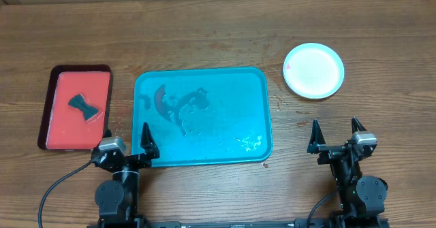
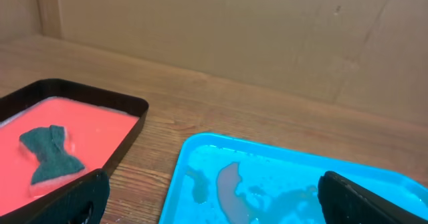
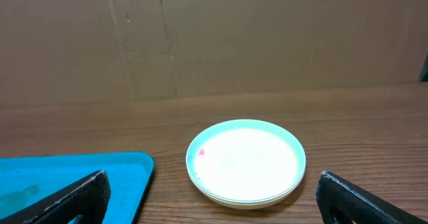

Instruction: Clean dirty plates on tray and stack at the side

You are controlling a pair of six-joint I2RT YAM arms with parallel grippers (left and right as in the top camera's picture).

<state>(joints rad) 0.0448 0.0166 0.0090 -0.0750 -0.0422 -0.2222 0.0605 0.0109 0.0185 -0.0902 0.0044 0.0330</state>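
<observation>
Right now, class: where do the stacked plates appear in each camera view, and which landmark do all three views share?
Overhead: plates at upper right, just beyond the tray's far right corner.
Left wrist: not in it.
Right wrist: plates at lower centre, right of the tray's corner.
Shared landmark: the teal tray, also at lower right in the left wrist view.

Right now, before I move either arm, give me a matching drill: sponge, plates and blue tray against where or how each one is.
Things:
1. sponge
2. plates
3. blue tray

Places or states:
A. stacked on the table, right of both trays
B. lying in the red tray
C. smeared, with no plate on it

Pairs: 1-B, 2-A, 3-C
</observation>
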